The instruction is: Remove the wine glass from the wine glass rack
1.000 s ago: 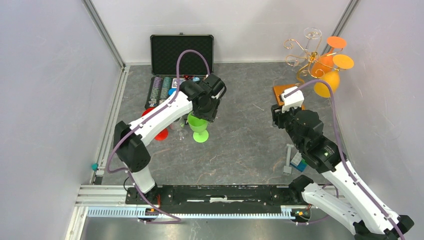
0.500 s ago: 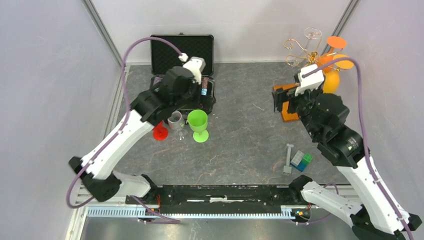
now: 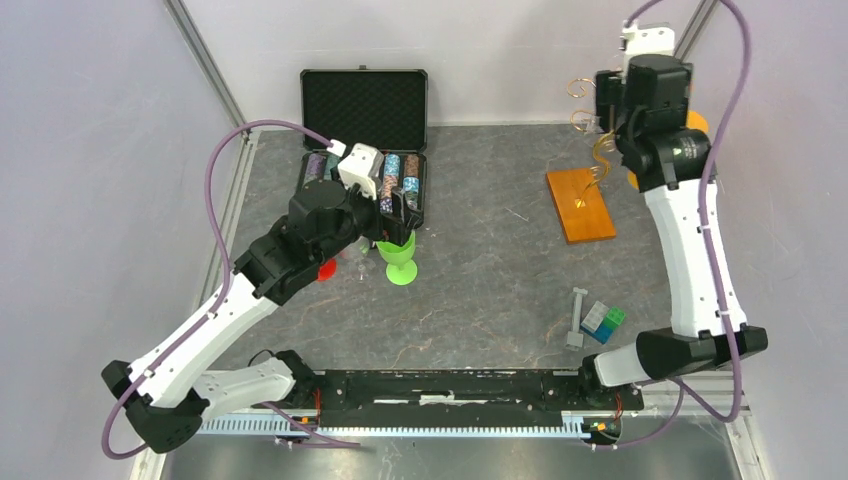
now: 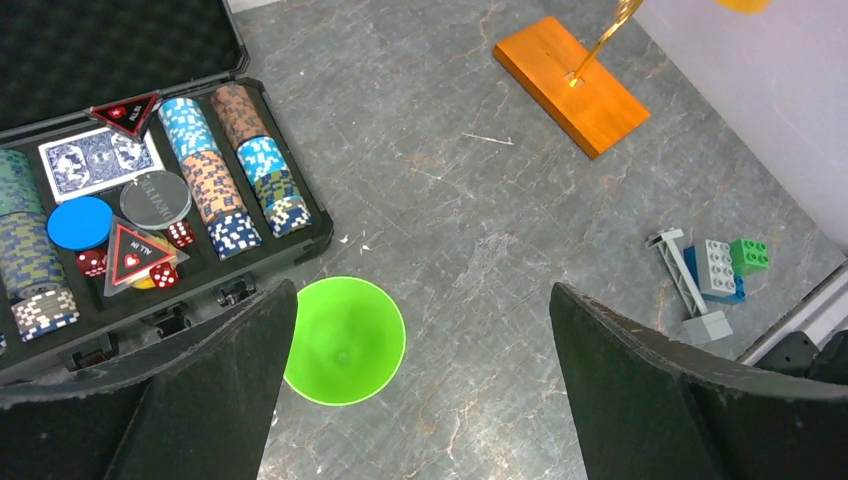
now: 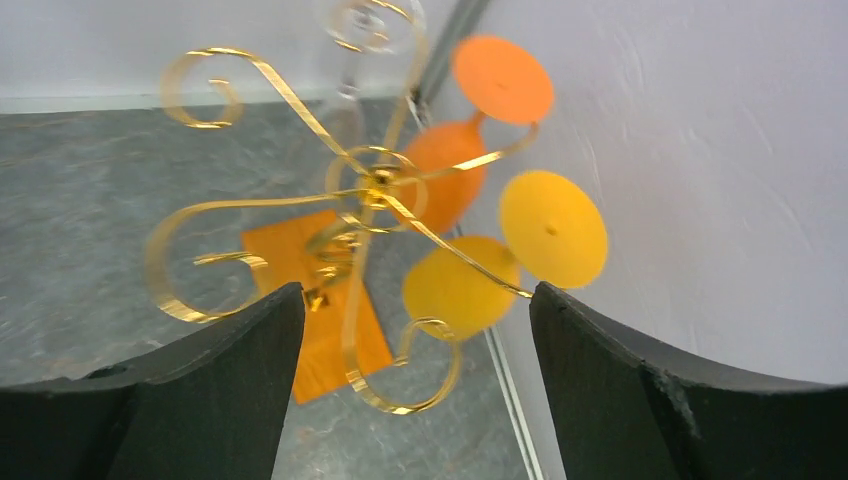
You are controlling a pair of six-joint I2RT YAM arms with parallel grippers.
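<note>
The wine glass rack's gold wire arms (image 5: 370, 190) rise from an orange-brown wooden base (image 3: 580, 205). An orange wine glass (image 5: 445, 170) and a yellow wine glass (image 5: 460, 290) hang upside down on its right side. My right gripper (image 3: 607, 100) is raised high over the rack, open and empty, and in the right wrist view (image 5: 415, 340) the jaws stand wide on either side of the rack's lower curls and the yellow glass. My left gripper (image 3: 402, 215) is open and empty above a green wine glass (image 4: 344, 340) that stands on the table.
An open black case (image 3: 365, 150) of poker chips lies at the back left. A red glass (image 3: 322, 268) and a clear glass (image 3: 355, 255) stand left of the green one. Toy bricks (image 3: 603, 320) and a grey piece (image 3: 577, 318) lie front right. Side walls stand close to the rack.
My right arm rose and swung back to the rack, and now stands over it. My left arm let go of the green glass, lifted and drew back; the glass stays standing.
</note>
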